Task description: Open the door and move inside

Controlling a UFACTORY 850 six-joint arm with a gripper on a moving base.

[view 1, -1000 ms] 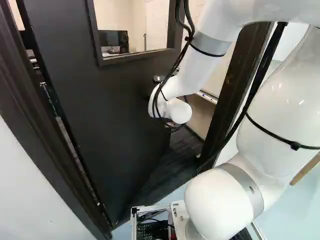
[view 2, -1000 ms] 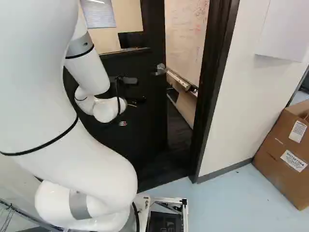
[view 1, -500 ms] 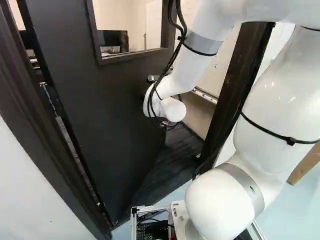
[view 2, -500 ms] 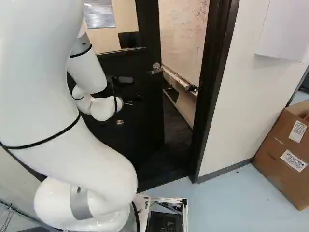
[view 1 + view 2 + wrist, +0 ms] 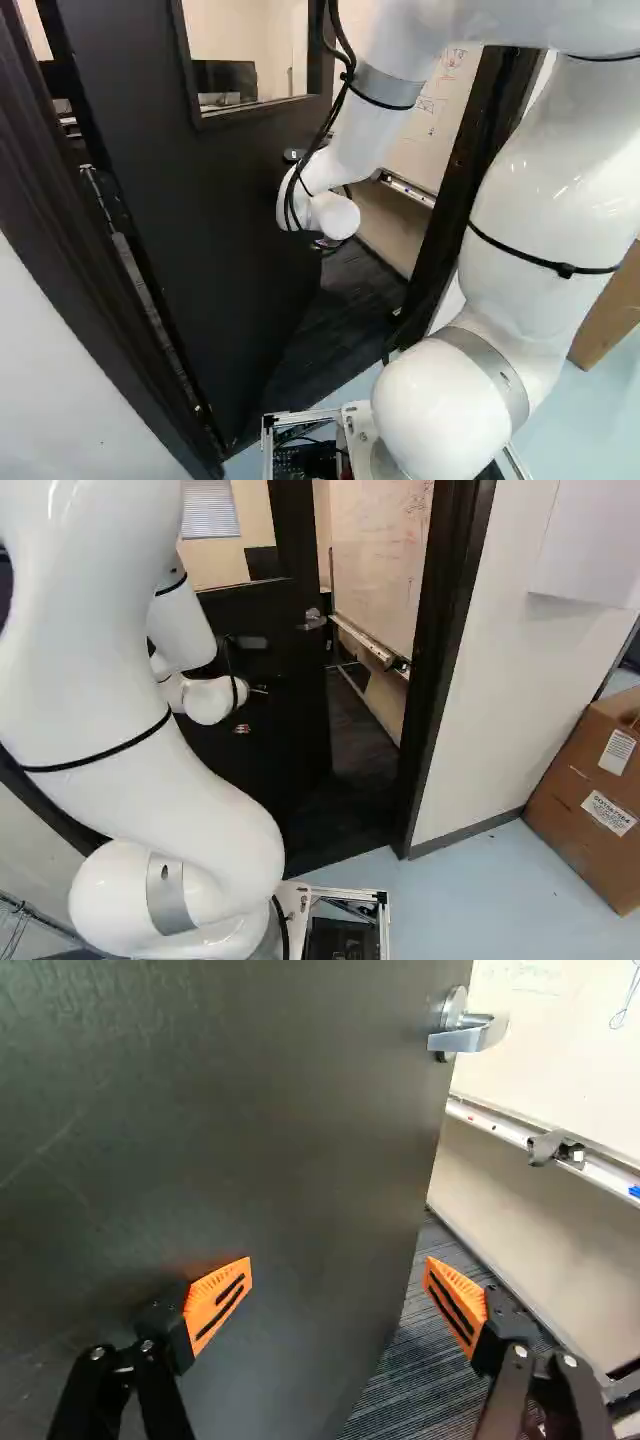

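The dark door point(image 5: 230, 220) stands partly open, swung into the room beyond. My gripper point(image 5: 328, 243) is low by the door's face, mostly hidden behind the wrist in the left base view. In the wrist view the gripper point(image 5: 338, 1300) is open, its fingers wide apart. One orange pad point(image 5: 218, 1302) lies close over the door's face, with an orange glow on the door beside it; contact cannot be told. The other finger appears past the door's free edge, over the gap. The lever handle point(image 5: 468, 1034) is ahead of the fingers, untouched, and the handle point(image 5: 313, 620) also shows above the gripper.
The dark door frame point(image 5: 440, 670) bounds the gap on the right, with a white wall beside it. Beyond are a whiteboard point(image 5: 380, 560) with a tray and dark carpet point(image 5: 425, 1370). A cardboard box point(image 5: 590, 800) stands at the far right of the right base view.
The door has swung further inward, widening the gap beside the frame. My arm has reached forward and toward the hinge side along with it. The base has not moved.
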